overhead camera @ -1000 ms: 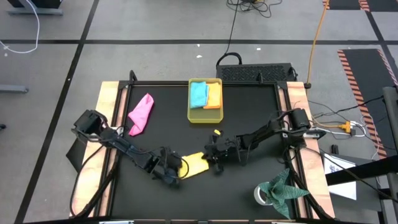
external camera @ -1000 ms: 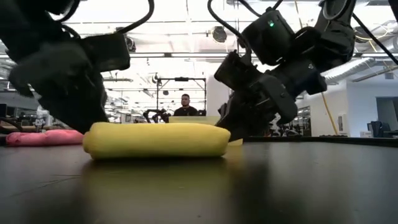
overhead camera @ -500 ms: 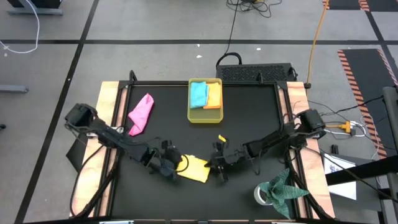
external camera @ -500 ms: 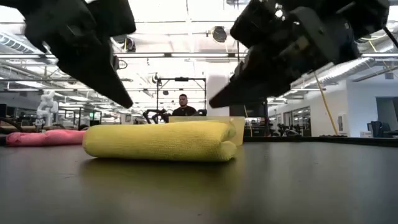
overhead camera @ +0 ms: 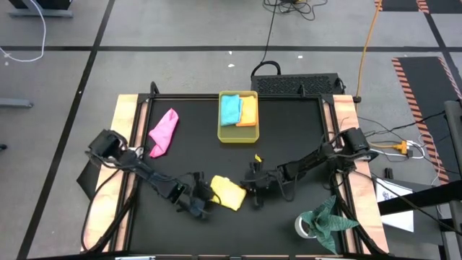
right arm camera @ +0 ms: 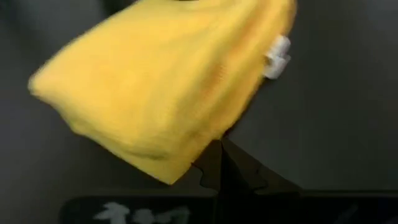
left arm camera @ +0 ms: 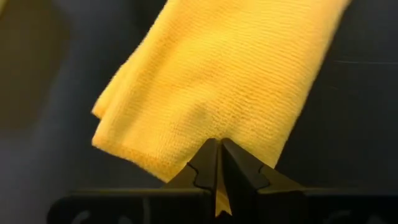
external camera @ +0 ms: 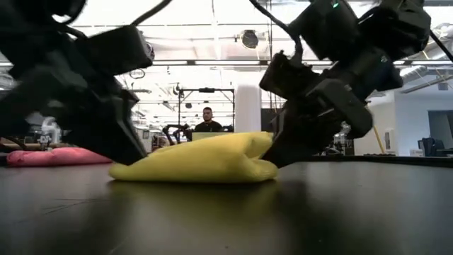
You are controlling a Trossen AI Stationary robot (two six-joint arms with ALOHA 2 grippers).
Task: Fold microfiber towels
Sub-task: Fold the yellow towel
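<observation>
The yellow towel [overhead camera: 227, 193] lies folded and bunched on the black table's near middle, and also shows in the low view [external camera: 198, 159]. My left gripper [overhead camera: 208, 197] is shut at its left end and my right gripper [overhead camera: 247, 190] is shut at its right end. The pink towel [overhead camera: 164, 132] lies loose at the far left. The light blue towel [overhead camera: 230, 109] and the orange towel [overhead camera: 248, 112] lie folded in the yellow tray [overhead camera: 237, 134]. My left gripper pinches the yellow towel's near-left edge [left arm camera: 205, 130] between its two shut fingers; a strip of cloth shows between them. The fingers slant down from the table's left. The towel rests on the table. My right gripper's shut fingertips [right arm camera: 217, 158] meet the towel's folded right edge [right arm camera: 186, 155], slanting down from the table's right. That end stands raised in a hump [external camera: 255, 142] while the towel's underside stays on the table.
A green-leaved plant in a white pot stands at the near right corner. A small yellow piece [overhead camera: 257, 158] is on my right gripper. A person sits far behind the table [external camera: 210, 120].
Both grippers rose off the yellow towel half a second ago and have come down again at its two ends. The towel, a long flat roll before, is now shorter and humped, with its right end raised.
</observation>
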